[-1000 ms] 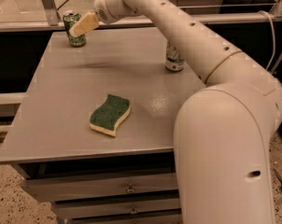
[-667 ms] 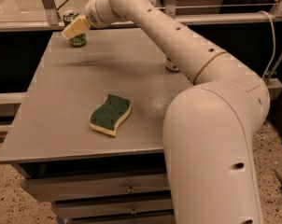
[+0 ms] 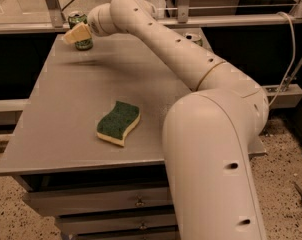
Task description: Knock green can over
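Observation:
The green can, green with a pale mottled pattern and a silver top, stands upright at the far left corner of the grey table. My gripper reaches across from the right and hangs right in front of the can, covering its middle. Its pale fingers overlap the can in this view; whether they touch it I cannot tell.
A green and yellow sponge lies in the middle of the table near the front. A mostly white can stands at the far right, largely hidden behind my arm. A metal rail runs behind the table. Drawers sit below the tabletop.
My arm has swung further left, so the gripper now covers the green can's front. The can still stands upright. The sponge has not moved.

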You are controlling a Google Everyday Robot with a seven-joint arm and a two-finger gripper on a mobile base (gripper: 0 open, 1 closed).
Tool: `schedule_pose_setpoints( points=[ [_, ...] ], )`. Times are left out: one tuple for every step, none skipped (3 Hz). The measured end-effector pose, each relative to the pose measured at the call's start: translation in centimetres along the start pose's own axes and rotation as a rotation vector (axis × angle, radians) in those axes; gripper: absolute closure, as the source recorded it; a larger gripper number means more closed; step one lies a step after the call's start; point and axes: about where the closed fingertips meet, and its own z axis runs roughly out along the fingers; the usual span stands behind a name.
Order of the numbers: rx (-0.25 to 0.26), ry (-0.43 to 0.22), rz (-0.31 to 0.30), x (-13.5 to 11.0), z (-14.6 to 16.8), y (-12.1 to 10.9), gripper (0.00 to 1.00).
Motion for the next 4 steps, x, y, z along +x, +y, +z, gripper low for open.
schedule_pose_setpoints(
  points=[
    [0.012,-0.017,0.038,0.7,1.6,-0.9,0.00],
    [0.017,-0.030,0.048,0.7,2.9,-1.4,0.18],
    [0.022,-0.038,0.057,0.8,3.2,-1.8,0.41],
    [0.027,-0.057,0.070,0.8,2.5,-2.0,0.64]
  ],
)
